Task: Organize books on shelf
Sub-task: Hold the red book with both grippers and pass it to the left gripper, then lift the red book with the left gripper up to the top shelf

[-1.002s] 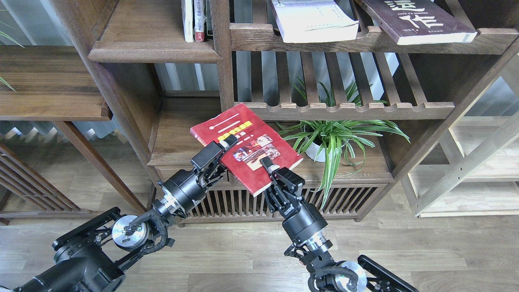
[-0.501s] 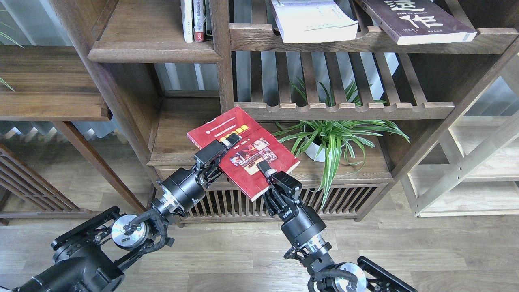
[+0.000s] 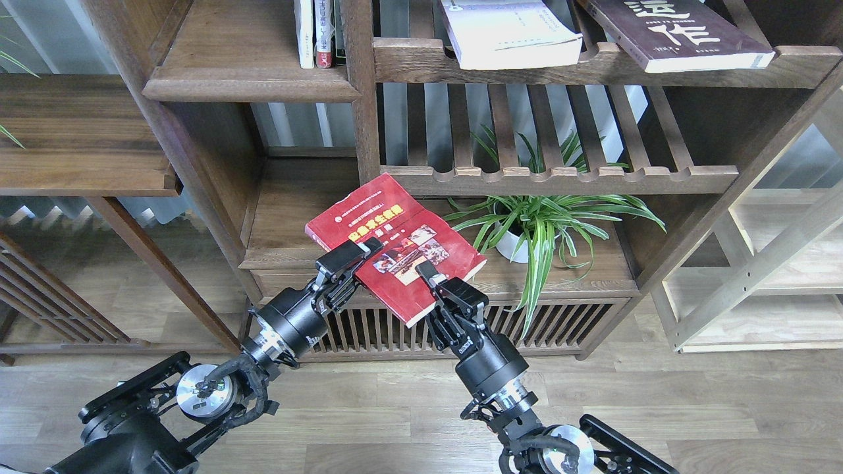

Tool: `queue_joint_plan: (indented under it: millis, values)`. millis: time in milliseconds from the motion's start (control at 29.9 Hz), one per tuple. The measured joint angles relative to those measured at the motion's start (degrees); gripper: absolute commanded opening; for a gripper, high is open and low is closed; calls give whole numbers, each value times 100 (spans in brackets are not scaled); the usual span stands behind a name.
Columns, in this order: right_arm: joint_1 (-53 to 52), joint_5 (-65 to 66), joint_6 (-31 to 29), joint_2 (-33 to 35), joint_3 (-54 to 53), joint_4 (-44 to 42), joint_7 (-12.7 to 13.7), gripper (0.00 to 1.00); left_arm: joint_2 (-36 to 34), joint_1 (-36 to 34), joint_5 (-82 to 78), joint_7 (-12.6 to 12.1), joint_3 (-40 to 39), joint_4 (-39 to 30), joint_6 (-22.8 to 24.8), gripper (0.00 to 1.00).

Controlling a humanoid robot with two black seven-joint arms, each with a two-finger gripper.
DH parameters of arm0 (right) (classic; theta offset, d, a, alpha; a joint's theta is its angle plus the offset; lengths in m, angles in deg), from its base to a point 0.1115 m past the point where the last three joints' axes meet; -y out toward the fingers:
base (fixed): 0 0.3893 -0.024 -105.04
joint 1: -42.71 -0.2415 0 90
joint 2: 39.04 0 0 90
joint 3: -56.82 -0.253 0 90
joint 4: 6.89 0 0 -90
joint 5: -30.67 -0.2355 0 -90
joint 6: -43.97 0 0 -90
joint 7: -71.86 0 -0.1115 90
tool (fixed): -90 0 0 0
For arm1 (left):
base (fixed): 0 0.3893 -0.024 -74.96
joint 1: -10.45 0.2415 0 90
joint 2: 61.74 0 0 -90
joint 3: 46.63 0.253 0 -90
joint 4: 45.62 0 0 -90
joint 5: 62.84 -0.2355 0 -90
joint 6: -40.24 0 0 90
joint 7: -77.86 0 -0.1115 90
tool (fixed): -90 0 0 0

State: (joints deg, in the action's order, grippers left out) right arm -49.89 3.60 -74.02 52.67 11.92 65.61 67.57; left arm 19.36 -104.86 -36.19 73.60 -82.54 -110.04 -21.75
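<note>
- Since the earlier frame, the left gripper (image 3: 359,253) has slid back toward the near-left edge of the red book (image 3: 395,247), uncovering the yellow title band; the left arm sits lower and nearer the view's edge
- The right gripper (image 3: 428,276) and the red book have barely shifted
- The red book is held in the air in front of the shelf (image 3: 560,179), cover up, before the drawer level and left of the potted plant (image 3: 533,224)
- Its long axis runs from upper left to lower right; its top edge points to the upper left
- Left jaws pinch the near-left edge of the red book; right jaws pinch its near-right edge
- The white book (image 3: 510,33) and the dark brown book (image 3: 678,33) lie on the upper slatted rack
</note>
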Motion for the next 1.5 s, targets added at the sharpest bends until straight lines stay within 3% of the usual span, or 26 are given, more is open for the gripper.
queue_joint_plan:
  millis: [67, 134, 301, 601, 869, 1169, 1437, 1503]
  values:
    - [-25, -4, 0, -11, 0, 0, -18, 60, 2, 1, 0, 9, 0, -4, 0, 0]
    - [-32, 6, 0, -32, -3, 0, -26, 73, 3, 0, -7, 16, 1, -4, -1, 0]
    - [-31, 143, 0, -46, -7, 0, -28, 88, 0, -5, -15, 16, -4, -7, -3, 0]
    - [-67, 180, 0, -65, -154, -74, -36, 96, -136, -10, -50, 14, -28, -54, -4, 0]
    - [-172, 202, -1, -55, -1219, -913, -73, 99, -1484, -16, -1374, 5, -207, -975, -4, 0]
    - [-322, 493, -1, 83, -1538, -1869, -70, 99, -2693, -20, -2732, -57, -1633, -2320, 0, 0]
    - [-314, 884, -1, 93, -1556, -2134, -80, 99, -2883, -2, -3377, -96, -3108, -3275, 0, 0]
    - [-319, 898, -1, 104, -1557, -2140, -80, 99, -2887, -1, -3422, -200, -3426, -3452, 0, 0]
